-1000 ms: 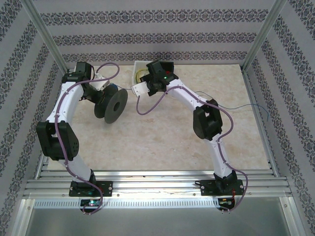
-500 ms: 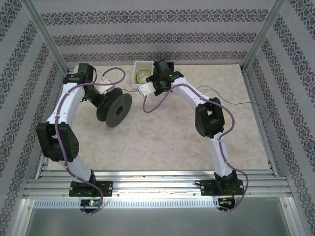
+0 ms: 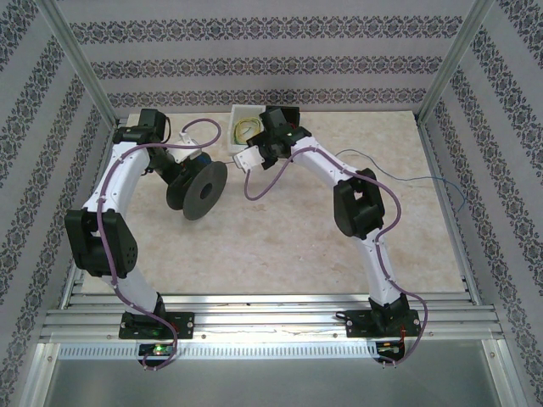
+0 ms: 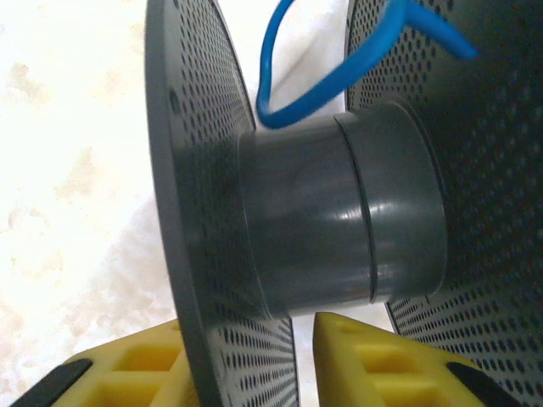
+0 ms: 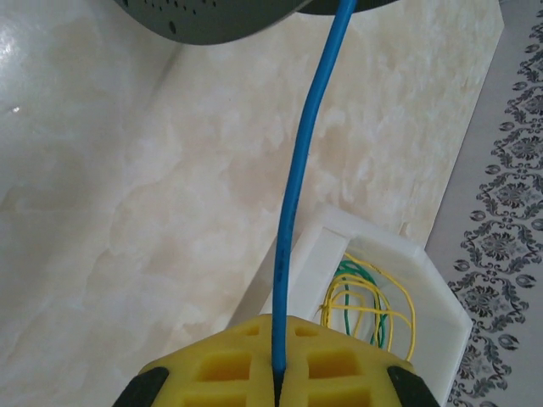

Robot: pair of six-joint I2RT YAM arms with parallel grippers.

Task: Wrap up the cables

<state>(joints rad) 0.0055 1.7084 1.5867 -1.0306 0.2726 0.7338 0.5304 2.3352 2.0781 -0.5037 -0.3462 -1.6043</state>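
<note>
Wire (image 5: 301, 178), thin and blue, rises from the right gripper (image 5: 277, 373), whose yellow fingers (image 5: 212, 369) are pressed together on it. It runs straight up to the rim of the black spool (image 5: 212, 15) at the top of the right wrist view. Just right of the wire, beyond the fingers, sits a white box (image 5: 318, 254) holding loose yellow and green coils (image 5: 356, 292).

In the left wrist view the left gripper (image 4: 254, 373) is opening at the spool. One yellow finger (image 4: 127, 373) lies outside the perforated left flange (image 4: 195, 170), and the other lies inside it, below the grey hub (image 4: 339, 220). A loop of the wire bends down between the two flanges and touches the top of the hub.

From above, the spool stands at the left arm's tip over the far left of the table (image 3: 280, 246), on edge and tilted. The right gripper is close beside it, near the box. Further along, the wire trails in a loose curve past the right arm's elbow and across the table's right side toward its right edge
</note>
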